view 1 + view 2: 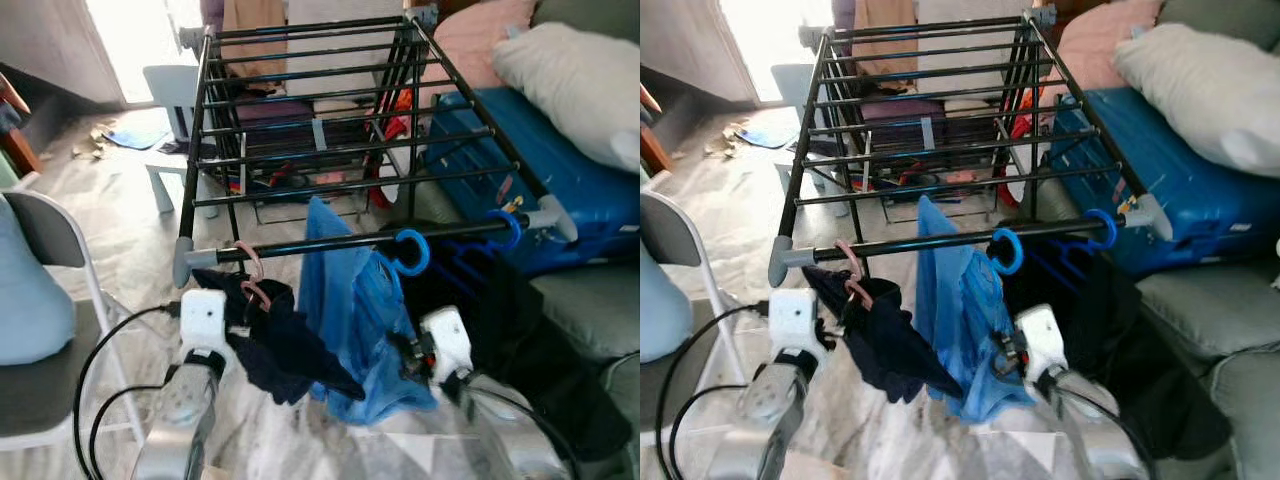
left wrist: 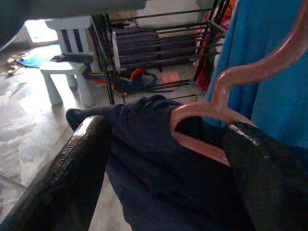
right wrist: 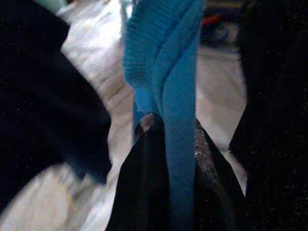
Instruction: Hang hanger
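The landmark is the front rail (image 1: 330, 243) of the black drying rack (image 1: 300, 100).

Pink hanger (image 1: 252, 280): its hook sits over the rail near the rail's left end cap, and it carries a dark garment (image 1: 275, 345) that drapes below the rail. The hook appears seated, so the hanging step looks close to done.

Left gripper (image 2: 159, 159): below the rail's left end. In the left wrist view its two fingers (image 2: 72, 173) stand wide apart on either side of the hanger's shoulder and the dark garment. They bracket the hanger; firm contact cannot be confirmed. This spread suits either releasing the hanger or steadying it while the hook settles.

Right gripper (image 3: 166, 144): below the middle of the rail. Its fingers are closed on a fold of the blue garment (image 1: 355, 320), which hangs from the rail beside a blue hook (image 1: 410, 250). Holding the fabric probably keeps it clear of the pink hanger, or keeps it from sliding.

A second blue hook (image 1: 508, 228) sits near the rail's right end, with dark clothing below it.

Limits of view:
- The hanger's lower bar is buried in the dark garment.
- Both gripper tips are covered by cloth in the head views.
- The right wrist view is dim; its surroundings are unreadable.
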